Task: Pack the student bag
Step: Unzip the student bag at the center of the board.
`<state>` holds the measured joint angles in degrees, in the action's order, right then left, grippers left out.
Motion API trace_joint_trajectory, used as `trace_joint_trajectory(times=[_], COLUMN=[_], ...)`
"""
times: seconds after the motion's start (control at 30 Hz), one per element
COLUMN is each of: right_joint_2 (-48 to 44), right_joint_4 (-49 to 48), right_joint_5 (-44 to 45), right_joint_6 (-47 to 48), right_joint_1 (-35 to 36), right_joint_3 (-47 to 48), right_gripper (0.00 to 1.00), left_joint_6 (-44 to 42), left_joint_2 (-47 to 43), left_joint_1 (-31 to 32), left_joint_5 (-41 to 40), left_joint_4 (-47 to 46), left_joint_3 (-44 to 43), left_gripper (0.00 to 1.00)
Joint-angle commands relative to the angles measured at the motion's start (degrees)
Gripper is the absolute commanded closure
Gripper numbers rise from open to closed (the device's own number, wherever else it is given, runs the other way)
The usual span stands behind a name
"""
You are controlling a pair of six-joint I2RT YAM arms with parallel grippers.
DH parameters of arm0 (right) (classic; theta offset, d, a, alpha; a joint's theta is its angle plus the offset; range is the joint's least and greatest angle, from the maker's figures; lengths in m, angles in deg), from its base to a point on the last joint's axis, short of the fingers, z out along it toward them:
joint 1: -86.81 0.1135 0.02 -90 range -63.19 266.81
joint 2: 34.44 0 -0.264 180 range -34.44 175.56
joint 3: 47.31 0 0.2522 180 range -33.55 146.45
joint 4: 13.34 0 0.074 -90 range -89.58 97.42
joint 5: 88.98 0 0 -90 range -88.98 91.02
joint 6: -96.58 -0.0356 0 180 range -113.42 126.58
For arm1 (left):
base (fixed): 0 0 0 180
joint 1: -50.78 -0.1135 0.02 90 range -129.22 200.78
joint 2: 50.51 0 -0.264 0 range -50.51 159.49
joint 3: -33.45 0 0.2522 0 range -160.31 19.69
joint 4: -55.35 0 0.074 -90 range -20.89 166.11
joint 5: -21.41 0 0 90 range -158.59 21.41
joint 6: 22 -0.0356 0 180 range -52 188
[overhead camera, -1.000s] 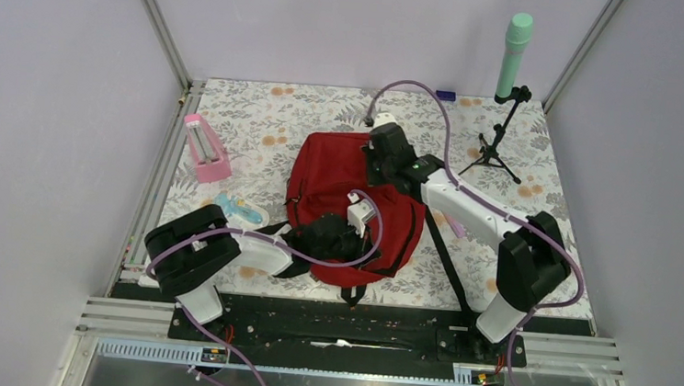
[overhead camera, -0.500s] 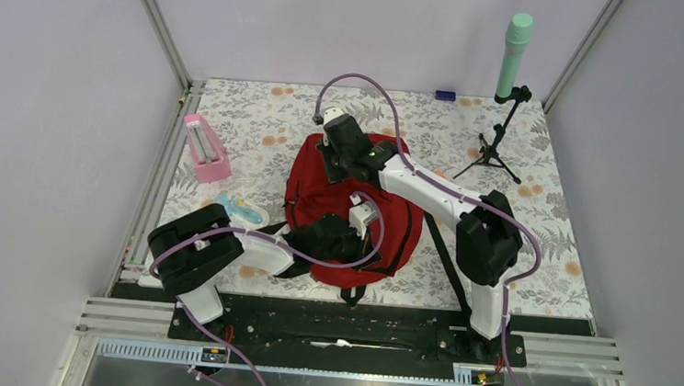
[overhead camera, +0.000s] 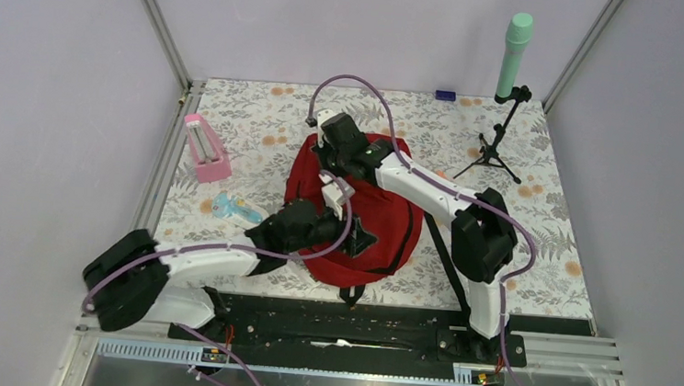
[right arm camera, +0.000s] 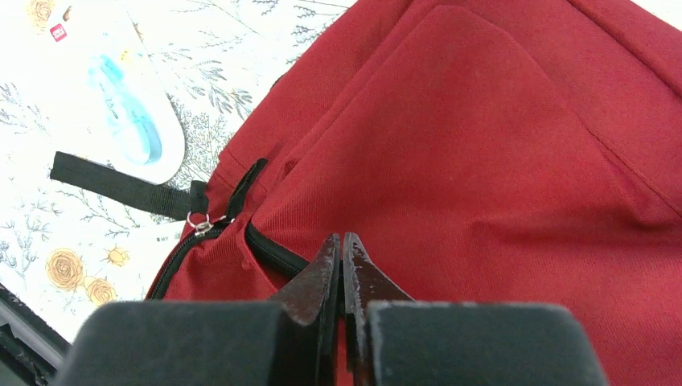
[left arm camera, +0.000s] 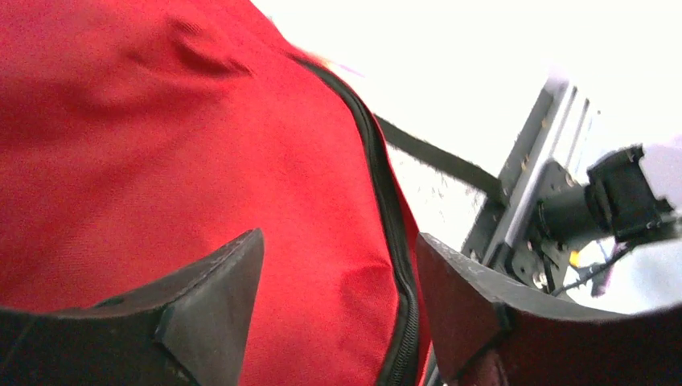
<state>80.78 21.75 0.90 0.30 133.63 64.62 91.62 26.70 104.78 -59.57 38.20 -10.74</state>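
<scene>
The student bag point(overhead camera: 383, 215) is a red backpack with black zippers, lying in the middle of the flowered table. My left gripper point(overhead camera: 360, 236) hovers over its near part. It is open, with red fabric and a black zipper line point(left arm camera: 386, 201) showing between the fingers point(left arm camera: 217, 281) and nothing held. My right gripper point(overhead camera: 327, 166) reaches over the bag's far left corner. In the right wrist view that gripper point(right arm camera: 343, 240) is shut, its tips against a black zipper point(right arm camera: 269, 251) on the red cloth. Whether it pinches the zipper is hidden.
A pink case point(overhead camera: 205, 148) stands at the left of the table. A blue and white packet point(overhead camera: 237, 209) lies beside the bag's left edge, next to a black strap point(right arm camera: 121, 186). A green cylinder on a black tripod point(overhead camera: 501, 146) stands at the far right. Grey walls close in the table.
My left gripper has opened, and its arm has stretched out higher over the bag's near part. The right arm swung left across the bag's far side, its gripper still shut.
</scene>
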Motion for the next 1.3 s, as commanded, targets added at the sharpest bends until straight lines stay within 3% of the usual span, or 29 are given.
trace_joint_trajectory(times=[0.0,0.23,0.47,0.8,1.0,1.27], right_joint_2=[-7.27,-8.37,-8.99,-11.47,-11.26,-12.44], right_joint_4=[-2.02,-1.55,-1.88,-4.03,-6.76,-7.41], right_joint_5=[4.21,6.01,4.40,1.16,0.30,0.30], right_joint_6=[-1.58,-4.89,-10.46,-17.06,-20.59,-21.35], right_joint_1=[0.46,0.46,0.46,0.46,0.46,0.46], right_joint_3=[-1.27,-1.60,-2.42,-4.64,-4.77,-7.05], right_gripper=[1.00,1.00,0.98,0.98,0.98,0.98], left_joint_6=[-4.04,-1.83,2.34,0.89,3.09,5.63], left_joint_2=[-10.46,-23.84,-23.98,-17.27,-9.97,-3.20], left_joint_1=[-2.80,-10.48,-22.53,-23.15,-23.17,-23.15], left_joint_5=[-7.72,-18.34,-8.67,-3.93,-0.36,-4.20], left_joint_4=[7.46,14.51,2.19,-15.36,-24.37,-33.36], left_joint_3=[-0.93,5.07,11.49,11.04,11.06,10.78], left_gripper=[0.27,0.16,0.12,0.13,0.23,0.30])
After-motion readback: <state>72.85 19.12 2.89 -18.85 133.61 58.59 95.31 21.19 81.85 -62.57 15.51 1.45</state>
